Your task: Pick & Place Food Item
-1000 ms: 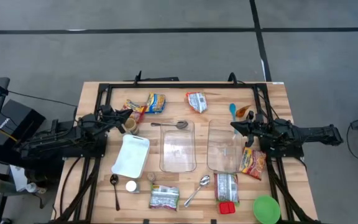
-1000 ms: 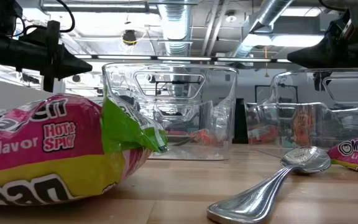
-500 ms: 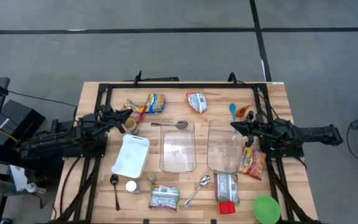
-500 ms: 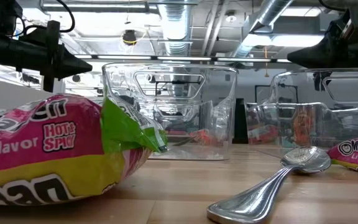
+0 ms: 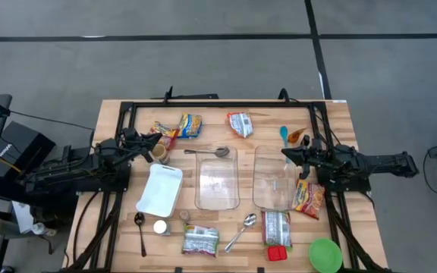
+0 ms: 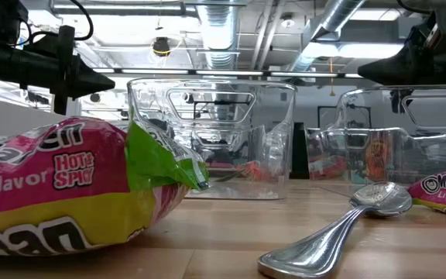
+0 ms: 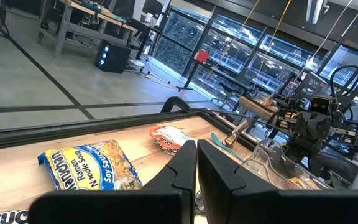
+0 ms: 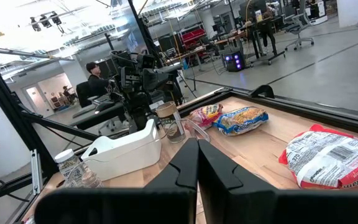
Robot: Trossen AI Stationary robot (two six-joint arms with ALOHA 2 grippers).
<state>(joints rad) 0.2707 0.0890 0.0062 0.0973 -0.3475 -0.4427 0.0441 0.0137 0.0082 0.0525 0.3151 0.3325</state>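
Both arms hover above the wooden table with nothing held: the left gripper has its fingers pressed together at the left side, and the right gripper is likewise closed at the right side. The food packets lie scattered apart from both. A yellow noodle packet and a red packet just beside it lie near the far edge, a little beyond the left gripper's tips; a white-and-red packet lies farther along that edge, between the two arms. A red-and-yellow packet rests under the right arm, beside the right clear container. Near the front edge lie a pink-and-green packet and a green-and-white packet. The right clear container and the left clear container stand side by side in the middle; from above both look empty. A white tray sits left of them, also bare. A small cup stands just under the left gripper. A metal spoon lies in front of the containers, another spoon behind the left one, and a dark spoon at the front left. A green bowl sits at the front right corner. Around the table is grey floor marked with dark lines; the wrist views show a workshop with desks, and a seated person in the distance.
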